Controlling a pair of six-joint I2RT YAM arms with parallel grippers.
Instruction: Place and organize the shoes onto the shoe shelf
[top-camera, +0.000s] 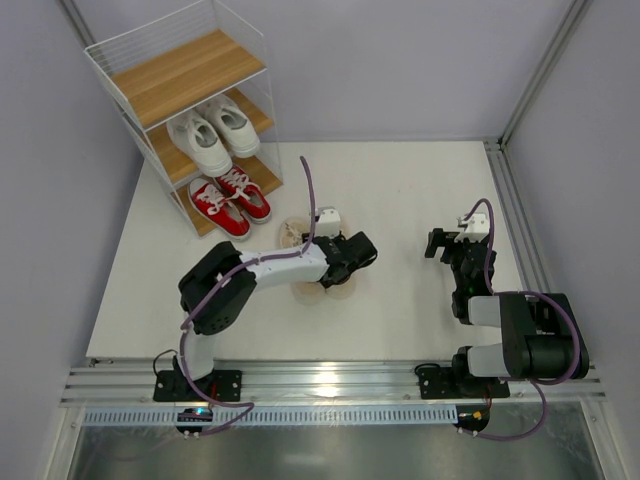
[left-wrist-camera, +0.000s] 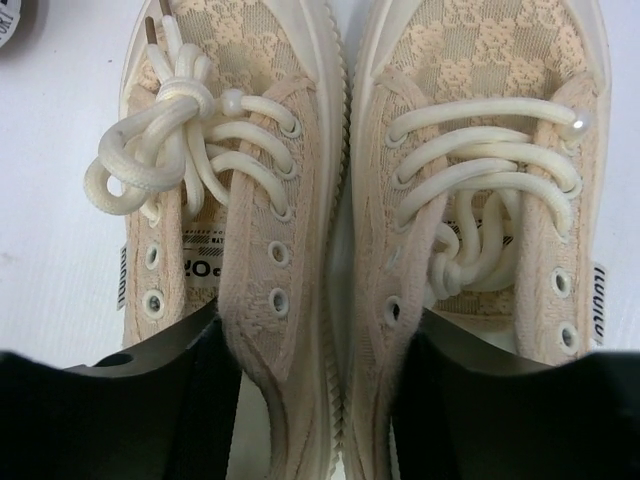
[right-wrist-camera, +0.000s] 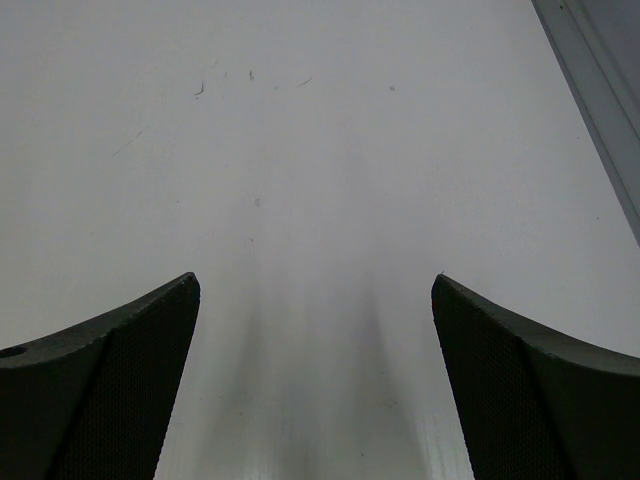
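- The shoe shelf (top-camera: 185, 75) stands at the far left corner of the tabletop (top-camera: 400, 190), a three-tier rack of wooden boards in a white wire frame.
- A pair of white sneakers (top-camera: 213, 135) sits side by side on the middle board.
- A pair of red sneakers (top-camera: 230, 200) with white laces sits side by side on the bottom board.
- The pair of beige sneakers (top-camera: 295, 235) lies on the tabletop, in front of the shelf and to its right, partly hidden under the left arm.
- In the left wrist view the two beige sneakers lie parallel with their inner sides touching. The one on the left (left-wrist-camera: 260, 60) has its lace tied in a bow (left-wrist-camera: 150, 160); the one on the right (left-wrist-camera: 480, 60) has its lace ends tucked loosely over the tongue.
- The left pincer (left-wrist-camera: 318, 322) is low over this pair with its jaws spread apart. One finger (left-wrist-camera: 130, 400) is at the mouth of the left sneaker and the other at the mouth of the right, so the two adjoining inner walls lie between them. Whether the pads press on those walls cannot be told.
- The right pincer (right-wrist-camera: 315, 285) stands with its jaws wide apart above bare tabletop, holding nothing, well apart from the sneakers and near the metal rail (right-wrist-camera: 590, 80) on the right edge.
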